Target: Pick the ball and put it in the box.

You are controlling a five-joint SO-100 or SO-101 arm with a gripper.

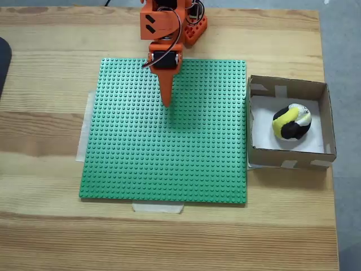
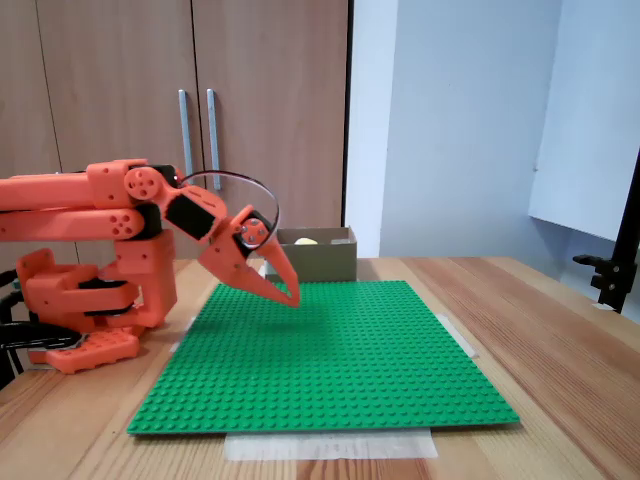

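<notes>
A green studded baseplate is seen taped flat to a wooden desk and is taken as the landmark. The box, brown cardboard with low walls, a white floor and pale tape at its corners, is placed just beside the baseplate's right edge in the fixed view from above; in the fixed view from the side the box is found beyond the plate's far edge. The ball, patched yellow, black and white, is contained in the box, resting on its floor; only its pale top is visible over the wall in the side view. The orange arm is mounted off the baseplate's rear edge, seen at top in the view from above. The tool is held clenched and empty, its jaws closed to a point, raised above the plate's rear portion and well apart from the box.
</notes>
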